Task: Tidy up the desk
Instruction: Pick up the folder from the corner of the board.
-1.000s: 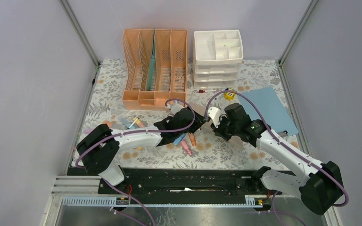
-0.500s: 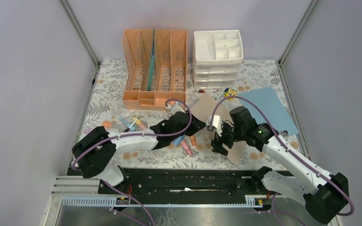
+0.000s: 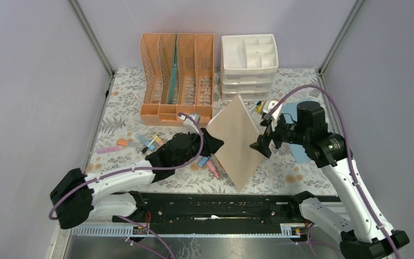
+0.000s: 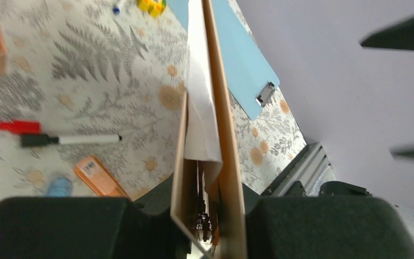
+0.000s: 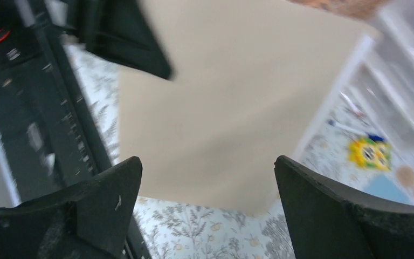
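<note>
both above the desk (image 3: 124, 116), left jaws clamp the tan folder (image 3: 237, 140), right jaws gape apart.

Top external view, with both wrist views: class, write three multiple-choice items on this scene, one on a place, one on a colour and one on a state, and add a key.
1. Where does the blue clipboard lie?
A. in a drawer
B. flat on the desk
C. on the floor

2. What colour is the slotted folder in the peach file rack?
A. red
B. yellow
C. teal

3. How is the tan folder placed?
A. held tilted in the left arm's jaws
B. lying flat on the desk
C. slotted into the rack

Key:
1 B, the left wrist view shows it flat on the patterned cloth.
2 C, it stands teal between the peach dividers.
3 A, the left wrist view shows it pinched edge-on between those jaws.
</note>
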Action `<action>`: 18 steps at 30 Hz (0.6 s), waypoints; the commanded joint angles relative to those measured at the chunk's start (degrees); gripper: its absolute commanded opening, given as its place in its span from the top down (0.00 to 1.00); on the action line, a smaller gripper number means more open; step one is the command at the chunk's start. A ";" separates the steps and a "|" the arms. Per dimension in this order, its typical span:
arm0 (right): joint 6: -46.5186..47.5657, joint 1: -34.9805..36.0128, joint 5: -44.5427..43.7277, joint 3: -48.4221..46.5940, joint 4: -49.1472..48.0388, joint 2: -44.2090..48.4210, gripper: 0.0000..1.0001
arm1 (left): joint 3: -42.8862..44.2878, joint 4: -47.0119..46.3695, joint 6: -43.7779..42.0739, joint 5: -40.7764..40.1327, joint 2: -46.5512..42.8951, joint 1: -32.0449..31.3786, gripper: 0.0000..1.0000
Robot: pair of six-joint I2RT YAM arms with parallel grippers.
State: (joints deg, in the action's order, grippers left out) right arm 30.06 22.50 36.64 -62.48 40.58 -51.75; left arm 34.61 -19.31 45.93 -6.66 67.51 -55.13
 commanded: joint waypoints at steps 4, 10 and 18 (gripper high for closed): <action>-9.50 -19.21 -7.94 6.77 -5.88 -3.59 0.00 | 1.41 2.17 -14.88 4.89 -10.27 6.41 1.00; -9.50 -22.15 -8.85 10.31 -9.46 -3.48 0.00 | 4.79 6.61 -18.35 9.52 -13.68 11.23 1.00; -24.54 -22.15 -7.40 12.70 -21.56 -1.27 0.00 | 11.39 10.25 -19.71 15.97 -14.06 18.63 1.00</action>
State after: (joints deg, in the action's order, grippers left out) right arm 10.00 0.56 28.58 -50.28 25.32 -55.18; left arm 40.05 -5.91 27.75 4.14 55.42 -40.10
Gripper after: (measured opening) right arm 0.994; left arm 0.187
